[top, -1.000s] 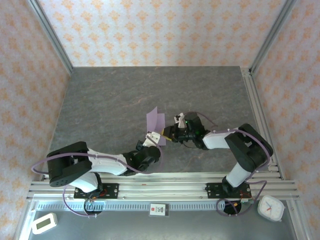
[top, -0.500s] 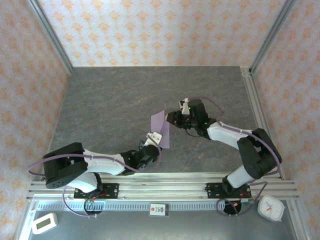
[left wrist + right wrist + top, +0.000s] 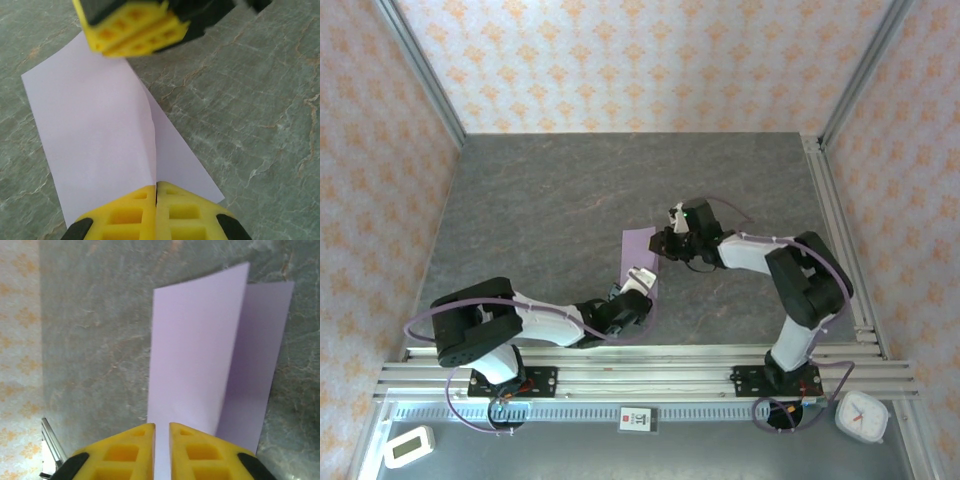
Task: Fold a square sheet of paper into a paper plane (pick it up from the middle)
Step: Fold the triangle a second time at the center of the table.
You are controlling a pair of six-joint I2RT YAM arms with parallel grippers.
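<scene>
The square sheet of paper (image 3: 638, 250) is pale lilac and folded lengthwise near the table's middle. My left gripper (image 3: 640, 277) is shut on the near end of its upper flap's free edge, with one panel (image 3: 100, 125) spreading left and the other right. My right gripper (image 3: 658, 243) sits at the sheet's far end, and its yellow fingers (image 3: 132, 30) show at the top of the left wrist view. In the right wrist view its jaws (image 3: 161, 426) stand a narrow gap apart, with the raised panel (image 3: 200, 350) running down between them.
Grey stone-patterned tabletop (image 3: 540, 210) lies all round the sheet, enclosed by patterned walls. An aluminium rail (image 3: 650, 372) runs along the near edge. Beyond the rail sit a white clock (image 3: 861, 416) and a small white timer (image 3: 408, 446).
My right gripper has moved from beside the left gripper up along the sheet to its far end, and its jaws have narrowed. The left gripper has stayed shut on the near end, shifting slightly right.
</scene>
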